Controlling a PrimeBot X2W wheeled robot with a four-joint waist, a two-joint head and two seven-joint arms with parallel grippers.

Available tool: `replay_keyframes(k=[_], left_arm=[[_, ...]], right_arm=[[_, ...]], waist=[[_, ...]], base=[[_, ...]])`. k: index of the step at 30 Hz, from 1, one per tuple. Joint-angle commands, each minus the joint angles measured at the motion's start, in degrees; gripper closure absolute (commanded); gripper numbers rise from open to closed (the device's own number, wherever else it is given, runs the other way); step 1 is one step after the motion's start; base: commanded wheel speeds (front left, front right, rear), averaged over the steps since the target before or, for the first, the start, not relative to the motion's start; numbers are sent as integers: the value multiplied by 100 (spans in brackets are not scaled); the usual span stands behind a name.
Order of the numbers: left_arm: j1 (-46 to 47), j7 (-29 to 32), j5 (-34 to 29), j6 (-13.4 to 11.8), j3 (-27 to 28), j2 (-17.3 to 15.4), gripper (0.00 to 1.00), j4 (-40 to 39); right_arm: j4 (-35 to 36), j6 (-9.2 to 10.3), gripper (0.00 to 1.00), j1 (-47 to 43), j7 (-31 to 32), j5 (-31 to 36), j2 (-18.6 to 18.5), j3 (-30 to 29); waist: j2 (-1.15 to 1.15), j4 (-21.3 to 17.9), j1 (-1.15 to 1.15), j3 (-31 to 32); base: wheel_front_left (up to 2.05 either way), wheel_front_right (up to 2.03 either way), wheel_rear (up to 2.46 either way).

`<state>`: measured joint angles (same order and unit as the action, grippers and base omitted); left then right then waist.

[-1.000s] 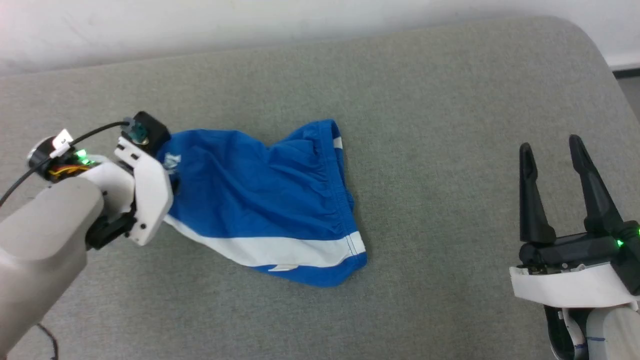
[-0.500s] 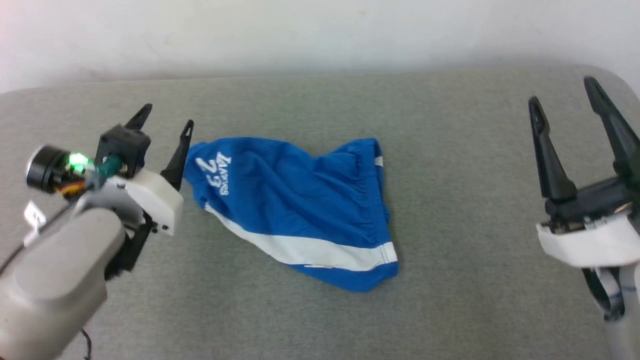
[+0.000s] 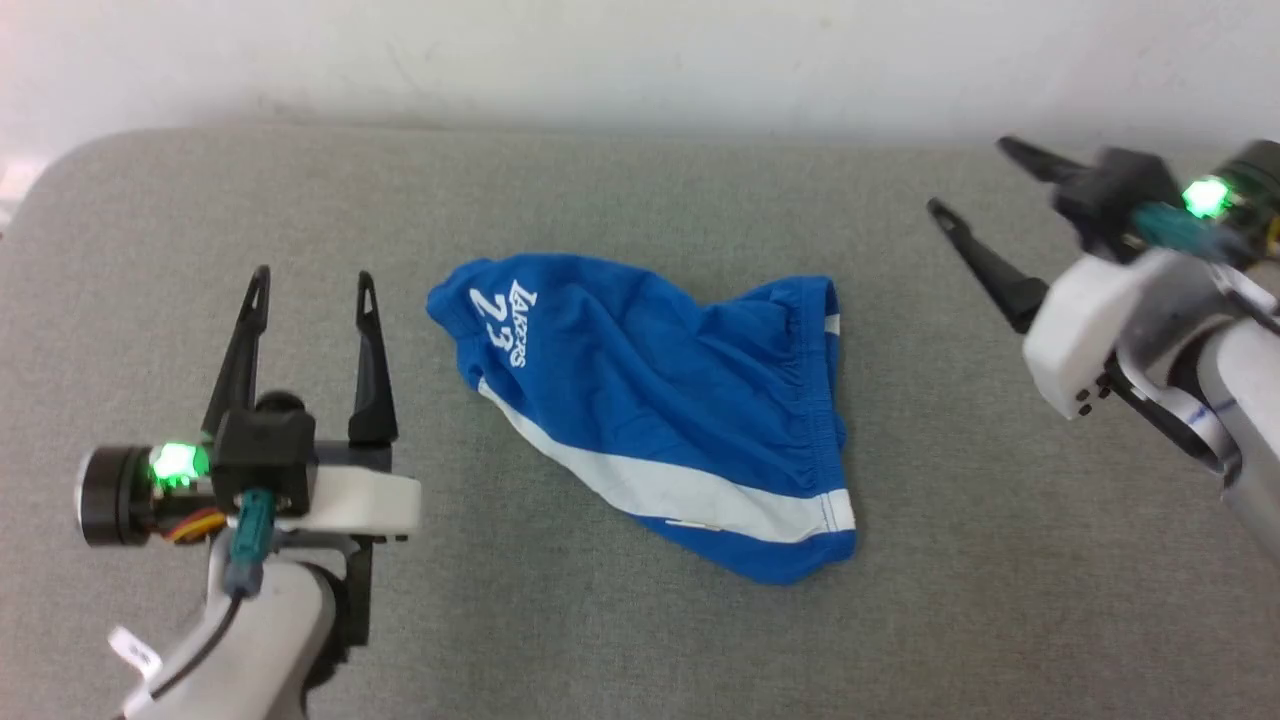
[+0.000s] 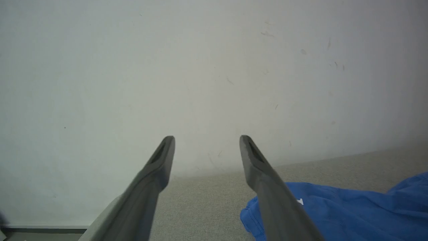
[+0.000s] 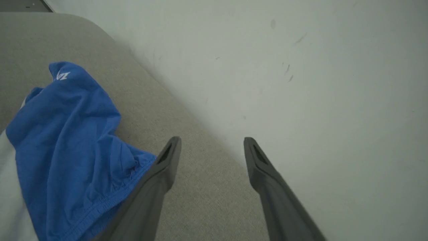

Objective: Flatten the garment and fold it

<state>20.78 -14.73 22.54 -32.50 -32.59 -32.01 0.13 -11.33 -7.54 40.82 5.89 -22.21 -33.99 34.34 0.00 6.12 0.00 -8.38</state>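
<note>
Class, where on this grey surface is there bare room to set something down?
Bare grey surface lies between the shorts and the right gripper, in front of the shorts, and behind them toward the wall. Tightest beside the left gripper.

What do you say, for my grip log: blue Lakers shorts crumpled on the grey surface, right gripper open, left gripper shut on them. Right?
Not quite: the head view shows the left gripper open too, beside the shorts, fingers apart, holding nothing. The shorts lie crumpled on the grey surface, right gripper open.
</note>
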Motion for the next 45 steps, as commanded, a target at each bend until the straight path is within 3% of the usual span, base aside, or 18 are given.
replay_keyframes(k=[1,6,12,20,29,30,31,38,45], left_arm=[[-187,-26,-168,-28,189,152,0,-88],[-648,-26,-640,206,813,743,0,-216],[-743,-27,-1163,630,1182,1430,0,-271],[-623,-27,-1641,1079,1527,2024,0,-281],[-567,-27,-1901,1416,1860,2359,0,-221],[-581,-27,-1919,1438,1906,2367,0,-207],[-598,-27,-1937,1459,1947,2373,0,-190],[-753,-27,-2040,1600,2149,2366,0,-165],[-851,-27,-2113,1699,2219,2371,0,-191]], right_arm=[[-64,5,0,268,310,-274,-99,365],[-216,5,0,1316,1850,-1521,-458,2012],[-632,5,0,2326,2828,-2369,-483,3027],[-1636,5,0,2792,2577,-2836,-136,3489],[-2178,5,0,2380,2273,-2946,121,3867],[-2139,5,32,2390,2169,-2913,107,3876],[-2089,5,100,2423,2012,-2862,77,3883],[-1869,5,100,2752,704,-3062,-459,3884],[-1852,5,100,2660,315,-3505,-1220,3887]], waist=[[0,94,0,-164],[0,257,0,-466],[0,574,0,-944],[0,946,0,-1463],[0,1013,0,-1626],[0,973,0,-1604],[0,930,0,-1570],[0,617,0,-1224],[0,455,0,-1091]], base=[[0,0,0],[0,0,0],[0,0,0],[0,0,0],[0,0,0],[0,0,0],[0,0,0],[0,0,0],[0,0,0]])
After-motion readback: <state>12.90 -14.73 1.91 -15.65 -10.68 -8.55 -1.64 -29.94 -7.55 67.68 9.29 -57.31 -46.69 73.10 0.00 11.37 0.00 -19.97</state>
